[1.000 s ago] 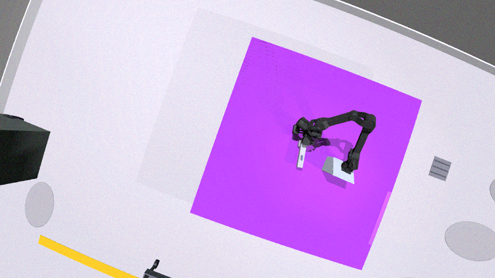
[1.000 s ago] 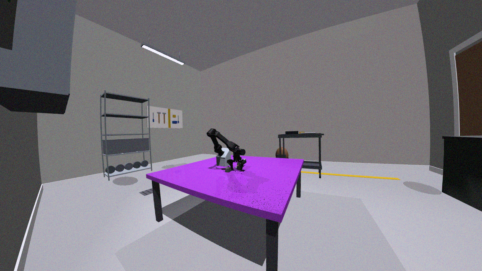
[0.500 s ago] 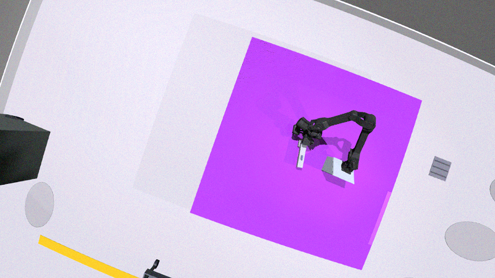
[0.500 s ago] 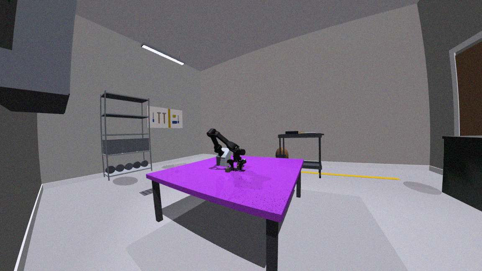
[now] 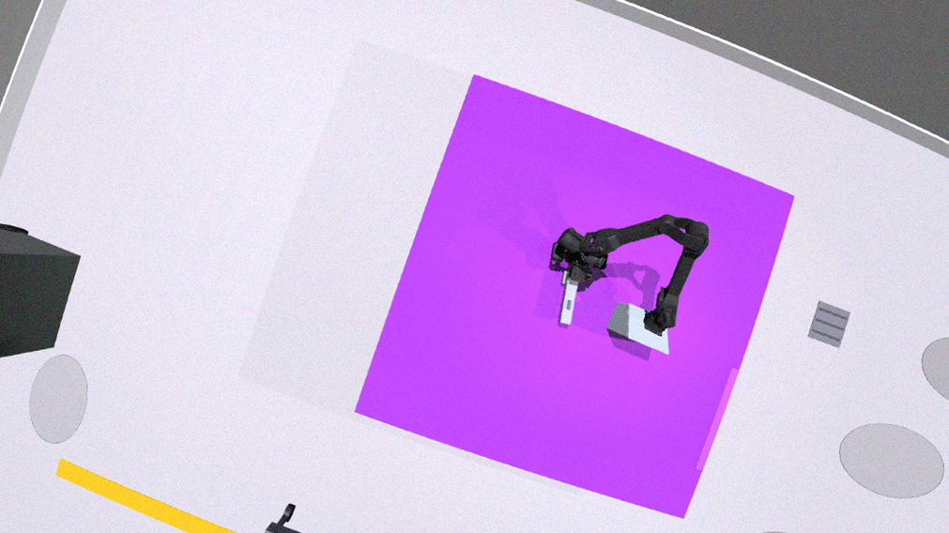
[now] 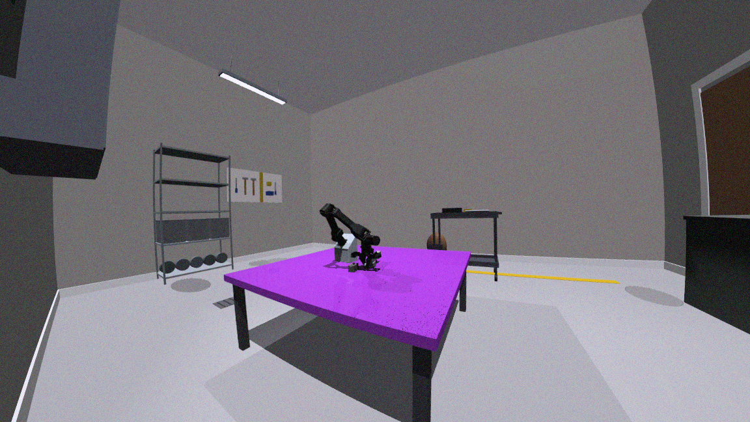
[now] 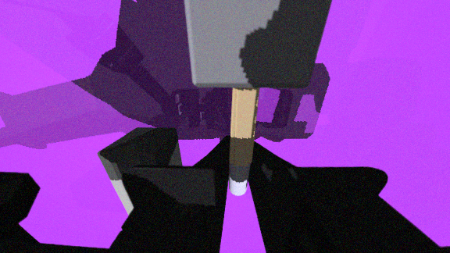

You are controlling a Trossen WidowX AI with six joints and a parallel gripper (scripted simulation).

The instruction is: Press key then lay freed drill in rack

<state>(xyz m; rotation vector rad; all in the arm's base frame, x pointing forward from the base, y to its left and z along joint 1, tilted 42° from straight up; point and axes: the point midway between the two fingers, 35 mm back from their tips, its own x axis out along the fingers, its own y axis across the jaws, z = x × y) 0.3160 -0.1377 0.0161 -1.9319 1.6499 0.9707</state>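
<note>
The drill (image 7: 243, 113), a tan rod with a white tip, sticks out of the end of a long grey-white block (image 5: 564, 318) (image 7: 219, 43). My gripper (image 7: 236, 140) is shut on the drill near its white tip, with one dark finger on each side. In the top view the gripper (image 5: 569, 277) is at the block's upper end. A small blue-grey patch (image 5: 568, 304) shows on the block's top; I cannot tell if it is the key. A small dark grey piece (image 7: 152, 150) stands left of the fingers. The rack is not clearly identifiable.
The arm reaches from a pale sloped box (image 5: 638, 327) (image 6: 344, 254) right of the block on the purple table (image 5: 485, 355) (image 6: 293, 283). The wrist view shows the arm's dark shadow behind the drill. Off the table stand a metal shelf (image 6: 193, 183) and a cart (image 6: 465, 215).
</note>
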